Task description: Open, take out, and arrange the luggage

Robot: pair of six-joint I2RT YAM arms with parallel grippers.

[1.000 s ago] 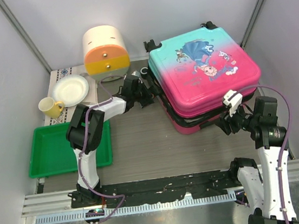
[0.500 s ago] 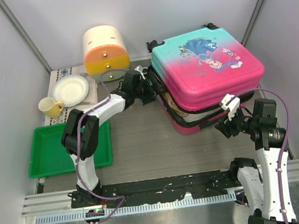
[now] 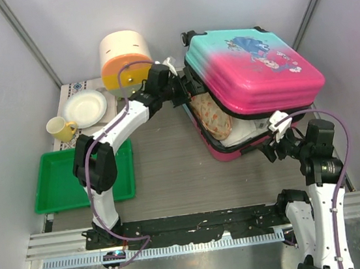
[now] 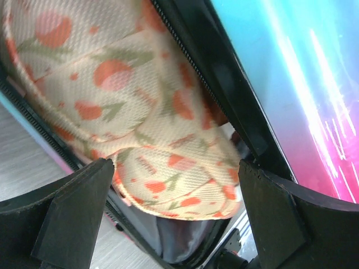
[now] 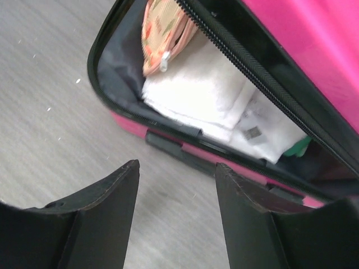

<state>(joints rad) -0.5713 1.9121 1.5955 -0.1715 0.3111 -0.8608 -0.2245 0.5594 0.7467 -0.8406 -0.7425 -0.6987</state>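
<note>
At the far right of the table (image 3: 164,169), your luggage (image 3: 252,80) lies flat, its lid tilted up along the left and near edges. Its glossy hard shell looks stiff and slippery, so push from under the black zip rim, not the face. The folded white towel (image 5: 196,89) and floral pouch (image 4: 140,112) inside look soft and pinchable. Your left gripper (image 4: 176,165) is spread wide at the lid's left rim; your right gripper (image 5: 176,165) hangs empty, jaws apart, by the near opening.

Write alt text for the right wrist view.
The luggage lies partly open, pink lid raised over a dark lining holding a floral pouch, folded white towels and something green. The right gripper is open in front of it, holding nothing.
</note>
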